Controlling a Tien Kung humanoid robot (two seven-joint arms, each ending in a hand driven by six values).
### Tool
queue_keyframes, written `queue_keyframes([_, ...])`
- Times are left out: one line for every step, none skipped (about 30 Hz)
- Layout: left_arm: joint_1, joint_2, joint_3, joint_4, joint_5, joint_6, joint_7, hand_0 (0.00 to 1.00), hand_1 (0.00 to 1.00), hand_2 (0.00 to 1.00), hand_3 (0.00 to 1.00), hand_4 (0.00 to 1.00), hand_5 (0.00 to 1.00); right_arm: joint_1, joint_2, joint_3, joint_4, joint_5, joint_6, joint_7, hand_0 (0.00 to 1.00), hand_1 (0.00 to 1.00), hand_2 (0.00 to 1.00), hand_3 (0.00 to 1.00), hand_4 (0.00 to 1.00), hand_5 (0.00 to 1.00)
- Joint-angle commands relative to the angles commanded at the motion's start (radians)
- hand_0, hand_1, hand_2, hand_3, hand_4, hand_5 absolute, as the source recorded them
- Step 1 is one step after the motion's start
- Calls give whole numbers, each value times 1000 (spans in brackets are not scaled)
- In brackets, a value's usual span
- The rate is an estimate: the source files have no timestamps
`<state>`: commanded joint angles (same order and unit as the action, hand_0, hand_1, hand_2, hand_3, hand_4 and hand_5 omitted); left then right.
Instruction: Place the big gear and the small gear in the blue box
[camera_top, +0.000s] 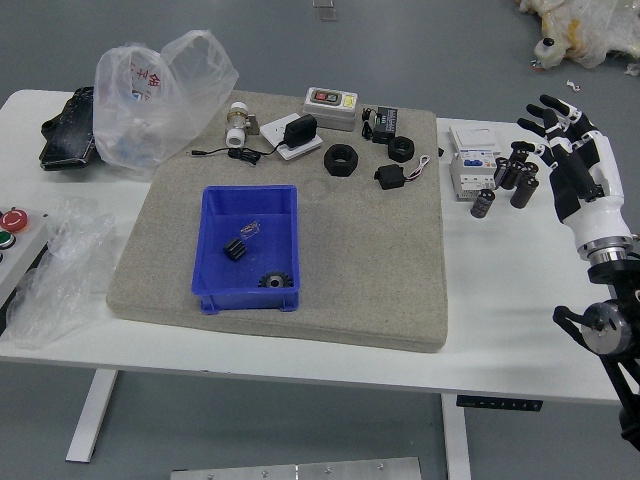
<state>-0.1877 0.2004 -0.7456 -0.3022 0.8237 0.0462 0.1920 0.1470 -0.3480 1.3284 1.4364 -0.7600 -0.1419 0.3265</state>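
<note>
White table standing on grey floor, right hand (576, 168) hovering with fingers spread

A clock centred on the mat, twelve pointing to the far edge, is giving the directions. The grey floor (380, 50) is surrounding the white table (490, 345), and a beige mat (370, 270) is covering its middle. A clear plastic bag (165, 100) is slumping between ten and eleven, crumpled plastic (65, 270) is lying between eight and nine, and a black pouch (68, 130) is resting at ten. Two black rings (341, 160) are sitting between one and two.

The right hand is hovering between two and three, looking empty. At its eight o'clock, towards the blue box (222, 300), a white box (473, 178) and dark cylinders (483, 204) are standing close by, partly in the way.

A toothed black gear (276, 281) is lying inside the blue box's near right corner, well apart from the hand, also at its eight o'clock. A smaller black ridged piece (235, 249) is lying there too; whether it is the small gear, I cannot tell.
</note>
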Motion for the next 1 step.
queue_keyframes([1,1,-9,-1,7,0,5,594,519,541,637,653,199,0,0,-2,0,0,0,0,473,649,682,672,659,366])
